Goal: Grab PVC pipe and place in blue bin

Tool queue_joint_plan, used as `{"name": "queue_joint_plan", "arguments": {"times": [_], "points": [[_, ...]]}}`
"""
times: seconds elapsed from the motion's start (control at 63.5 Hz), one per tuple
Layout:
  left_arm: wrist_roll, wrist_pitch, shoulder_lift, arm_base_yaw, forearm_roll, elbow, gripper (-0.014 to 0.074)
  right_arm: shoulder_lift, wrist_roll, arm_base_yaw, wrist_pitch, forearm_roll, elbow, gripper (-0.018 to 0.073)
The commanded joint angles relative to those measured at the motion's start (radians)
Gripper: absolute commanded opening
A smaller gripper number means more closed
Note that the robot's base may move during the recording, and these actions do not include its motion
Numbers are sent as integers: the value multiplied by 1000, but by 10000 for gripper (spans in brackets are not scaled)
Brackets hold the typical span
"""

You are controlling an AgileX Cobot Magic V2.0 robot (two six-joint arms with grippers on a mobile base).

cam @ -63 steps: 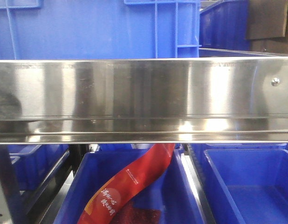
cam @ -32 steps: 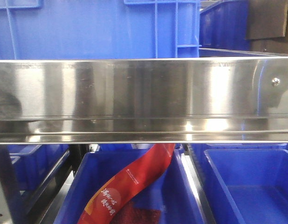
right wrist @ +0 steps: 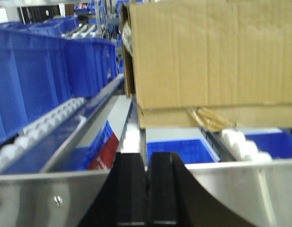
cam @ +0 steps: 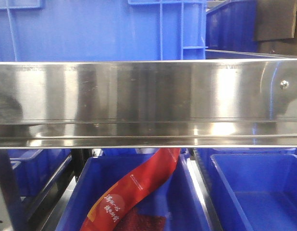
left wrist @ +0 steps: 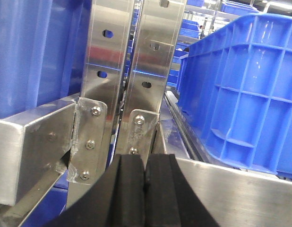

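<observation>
No PVC pipe shows in any view. Blue bins fill the shelves: one below the steel rail holds a red printed banner (cam: 139, 187), and another blue bin (cam: 256, 192) at lower right shows nothing inside. My left gripper (left wrist: 146, 163) is shut with nothing between its black pads, facing the steel rack uprights (left wrist: 132, 71). My right gripper (right wrist: 147, 163) is also shut on nothing, pointing over a steel rail toward a blue bin (right wrist: 176, 149) on the lower level.
A wide steel shelf rail (cam: 148, 101) crosses the front view. A large blue crate (left wrist: 245, 90) sits right of the left gripper. A cardboard box (right wrist: 212, 61) hangs over the right gripper's path, with white rollers (right wrist: 240, 142) and blue crates (right wrist: 42, 75) alongside.
</observation>
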Motion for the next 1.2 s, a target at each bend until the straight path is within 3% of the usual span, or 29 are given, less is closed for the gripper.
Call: {"name": "queue_joint_plan", "arguments": {"times": [0.0, 1.182], "points": [[5, -7, -6, 4, -3, -2, -111, -2, 1, -6, -42, -7, 21, -162], [5, -7, -6, 4, -3, -2, -111, -2, 1, -6, -100, -7, 116, -162]]}}
